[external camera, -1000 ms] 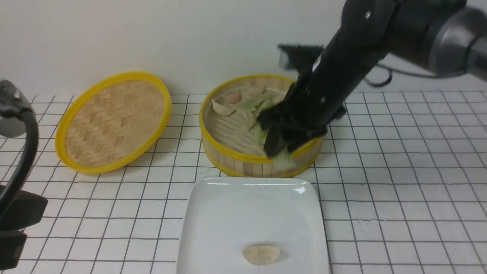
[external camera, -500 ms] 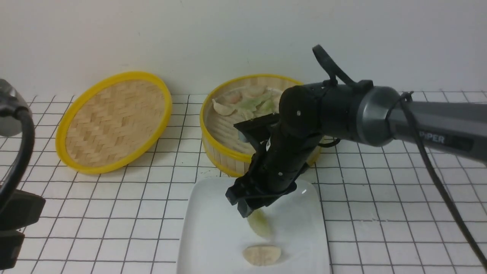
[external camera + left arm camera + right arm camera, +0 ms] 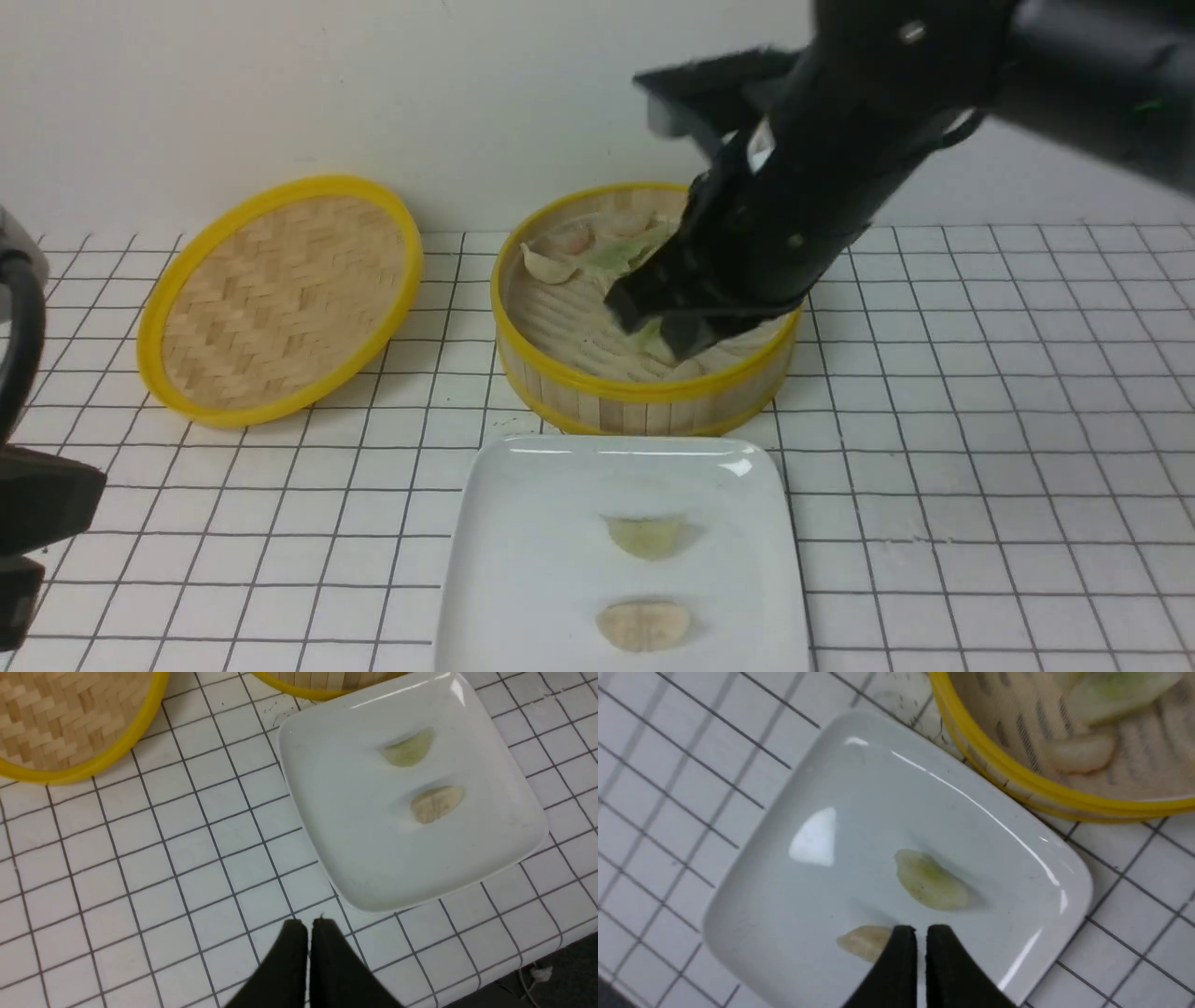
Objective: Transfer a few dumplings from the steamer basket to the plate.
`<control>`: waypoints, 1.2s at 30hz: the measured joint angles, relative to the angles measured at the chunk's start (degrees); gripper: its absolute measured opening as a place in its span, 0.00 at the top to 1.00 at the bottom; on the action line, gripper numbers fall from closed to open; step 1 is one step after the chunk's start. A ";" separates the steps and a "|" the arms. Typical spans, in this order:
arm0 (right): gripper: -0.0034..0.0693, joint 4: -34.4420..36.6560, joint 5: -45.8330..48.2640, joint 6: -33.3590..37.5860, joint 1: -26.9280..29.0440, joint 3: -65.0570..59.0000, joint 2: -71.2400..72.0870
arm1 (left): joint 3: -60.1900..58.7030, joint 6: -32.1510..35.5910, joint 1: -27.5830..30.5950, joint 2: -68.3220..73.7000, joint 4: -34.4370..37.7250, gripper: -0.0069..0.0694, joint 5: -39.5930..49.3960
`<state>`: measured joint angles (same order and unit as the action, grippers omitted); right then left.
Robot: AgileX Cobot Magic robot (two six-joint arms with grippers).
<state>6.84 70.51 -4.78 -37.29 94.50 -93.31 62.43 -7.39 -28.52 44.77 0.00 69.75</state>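
Two dumplings lie on the white plate [image 3: 523, 560]: a pale green one [image 3: 644, 537] and a beige one [image 3: 642, 623] nearer the front edge. Several more dumplings [image 3: 549, 264] sit at the back of the steamer basket [image 3: 644, 397], partly hidden by my right arm. My right gripper [image 3: 686, 341] hangs in the air in front of the basket. In the right wrist view it [image 3: 921, 933] is shut and empty above the plate [image 3: 808, 905]. My left gripper [image 3: 308, 924] is shut on nothing, over the tiles beside the plate's corner [image 3: 364, 858].
The flat woven bamboo lid [image 3: 280, 299] leans at the back left of the tiled table. The wall rises right behind the basket and lid. My left arm [image 3: 37, 504] stays at the far left edge.
My right gripper carried the green dumpling from the basket down to the plate and let it go. It then rose back toward the basket and shut empty. The left arm barely moved.
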 joint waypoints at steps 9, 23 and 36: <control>0.97 -3.96 -8.32 -1.13 0.00 -22.09 36.36 | 0.00 0.00 0.00 0.00 0.00 0.92 -8.35; 0.97 -21.84 -42.42 -17.92 0.00 -69.26 94.09 | -0.06 1.59 0.06 7.75 0.00 0.92 -21.69; 0.97 -31.55 -40.87 -28.26 0.00 -70.46 93.28 | -2.05 3.58 -0.02 3.07 0.00 0.92 -25.52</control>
<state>-24.71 29.64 -33.04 -37.29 24.05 -0.02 60.39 -3.81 -28.54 47.84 0.00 44.22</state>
